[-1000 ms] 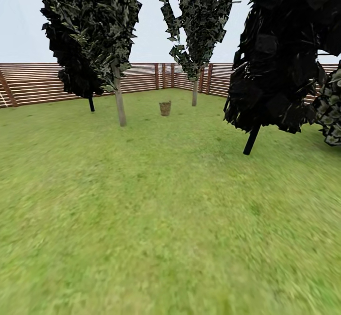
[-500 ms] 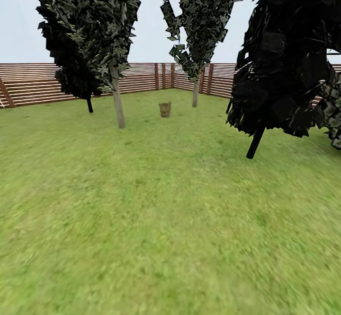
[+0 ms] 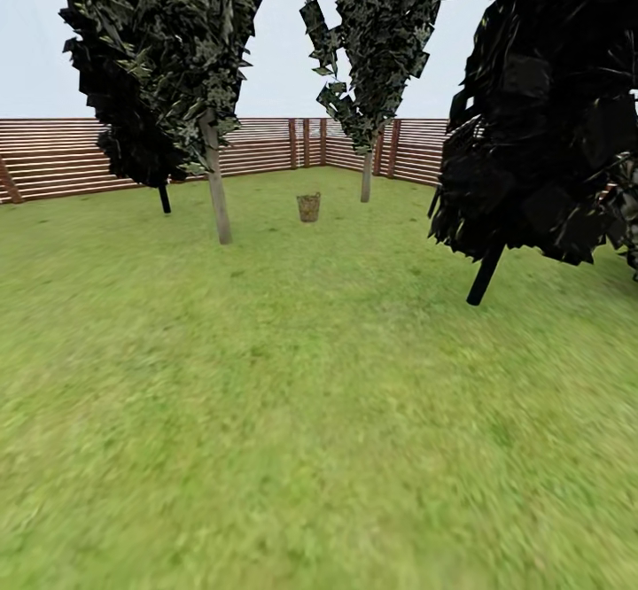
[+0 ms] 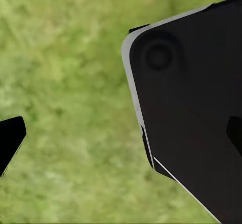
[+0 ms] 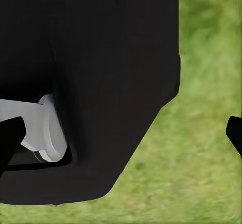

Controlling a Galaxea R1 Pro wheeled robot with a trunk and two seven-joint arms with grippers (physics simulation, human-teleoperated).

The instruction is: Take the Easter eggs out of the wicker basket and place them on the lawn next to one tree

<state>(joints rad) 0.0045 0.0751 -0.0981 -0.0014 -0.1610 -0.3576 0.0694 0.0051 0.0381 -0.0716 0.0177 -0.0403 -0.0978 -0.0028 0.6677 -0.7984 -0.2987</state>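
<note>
The wicker basket (image 3: 308,207) stands small and far off on the lawn (image 3: 301,413), between two trees. The Easter eggs are hidden at this distance. A pale-trunked tree (image 3: 217,196) rises left of the basket, and another tree (image 3: 366,178) stands behind it to the right, near the fence. In the left wrist view my left gripper (image 4: 122,137) is open over grass, with one black fingertip (image 4: 10,141) at each side edge of the frame. My right gripper (image 5: 122,135) is open too, its fingertips (image 5: 10,138) wide apart with nothing between them.
A black-trunked tree (image 3: 486,273) with near-black foliage leans at the right, nearer than the basket. Another dark trunk (image 3: 164,198) stands at the far left. A brown slat fence (image 3: 53,158) rings the garden. My own dark body panel (image 4: 196,113) shows in both wrist views.
The whole head view has crept forward: the trees and the basket sit slightly nearer, and the black tree has slid toward the right edge. Nothing on the lawn has moved.
</note>
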